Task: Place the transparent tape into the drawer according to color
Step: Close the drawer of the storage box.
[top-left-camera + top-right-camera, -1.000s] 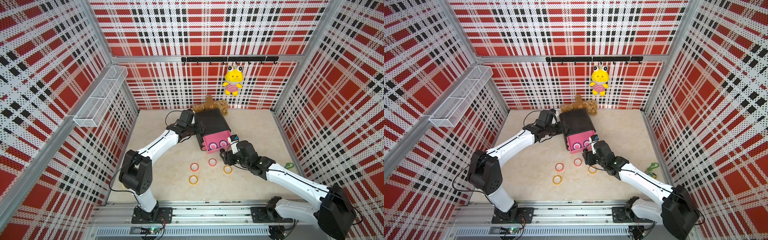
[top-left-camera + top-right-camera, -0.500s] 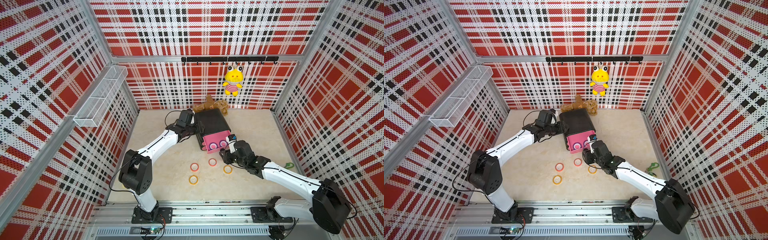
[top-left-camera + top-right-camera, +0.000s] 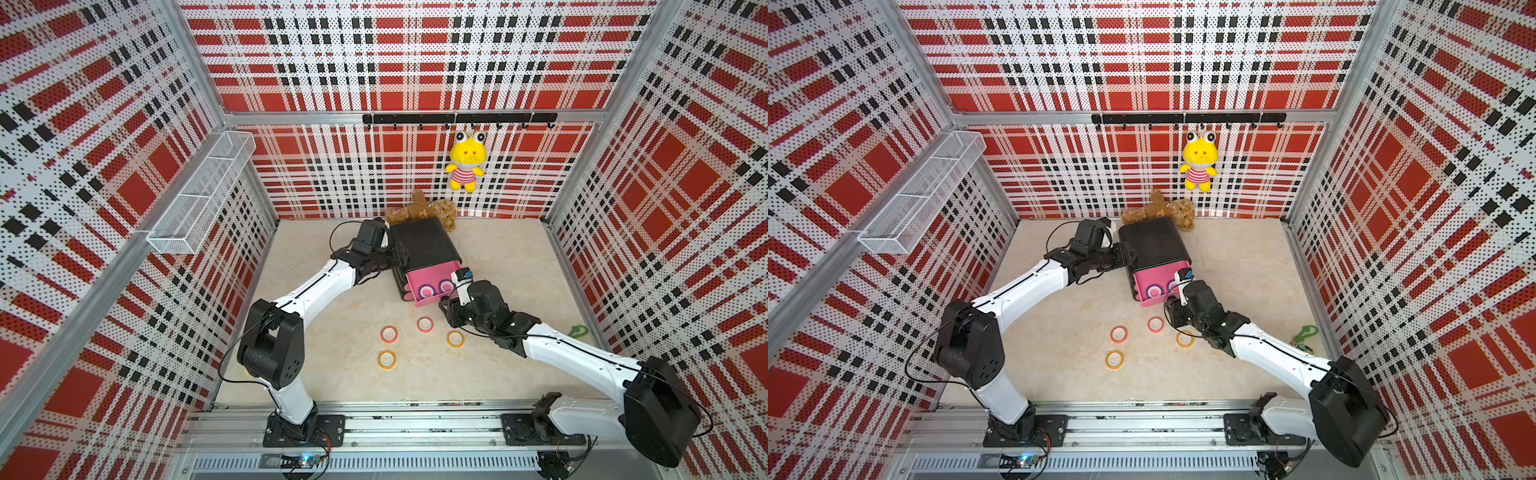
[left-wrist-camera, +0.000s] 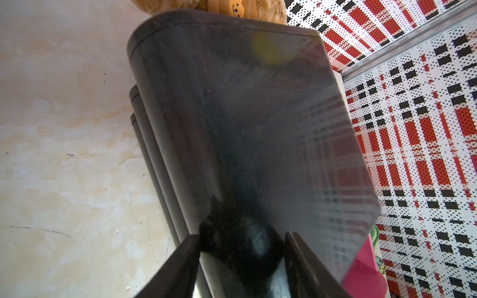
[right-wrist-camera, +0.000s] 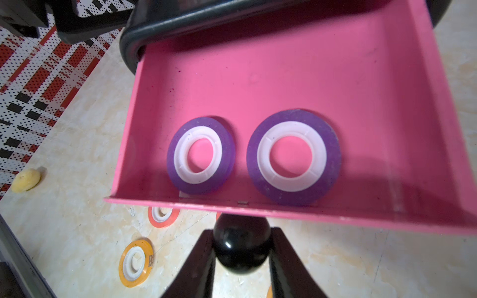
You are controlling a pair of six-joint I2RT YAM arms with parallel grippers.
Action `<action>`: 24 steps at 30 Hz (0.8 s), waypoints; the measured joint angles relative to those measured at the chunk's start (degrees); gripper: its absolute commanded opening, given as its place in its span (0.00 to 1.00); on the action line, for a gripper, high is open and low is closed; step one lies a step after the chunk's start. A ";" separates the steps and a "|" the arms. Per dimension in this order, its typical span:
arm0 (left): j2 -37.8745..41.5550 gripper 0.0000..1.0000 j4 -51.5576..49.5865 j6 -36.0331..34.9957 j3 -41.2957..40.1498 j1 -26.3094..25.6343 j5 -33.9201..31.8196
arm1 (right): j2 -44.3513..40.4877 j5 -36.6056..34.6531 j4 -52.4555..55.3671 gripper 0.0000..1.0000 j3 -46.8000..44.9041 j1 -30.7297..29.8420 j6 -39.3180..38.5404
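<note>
Pinching drawer knob (image 5: 241,249): R claw (image 5: 241,233), clamped; L claw (image 4: 241,235) against cabinet (image 4: 245,103), grip unclear

The open drawer (image 5: 284,64) lies free from above, two purple rings (image 5: 333,158) filling its front. The right hand (image 5: 241,232), clamped on the knob (image 5: 241,255), bars the front; the left hand (image 4: 241,234), against the cabinet (image 4: 258,116), its flank.
</note>
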State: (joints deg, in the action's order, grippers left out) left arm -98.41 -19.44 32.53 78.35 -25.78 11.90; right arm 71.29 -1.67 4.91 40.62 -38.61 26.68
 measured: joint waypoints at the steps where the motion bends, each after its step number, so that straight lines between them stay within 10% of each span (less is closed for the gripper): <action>1: 0.00 0.59 0.00 -0.02 0.00 0.00 0.04 | 0.00 -0.13 0.00 0.37 0.09 0.00 -0.02; 24: -0.37 0.58 0.68 -0.85 0.02 0.20 1.22 | 4.57 -2.38 2.08 0.36 6.82 0.00 -1.99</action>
State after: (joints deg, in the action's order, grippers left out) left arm -98.78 -18.76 31.68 78.37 -25.58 13.13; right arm 75.85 -4.05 6.98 47.44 -38.61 24.69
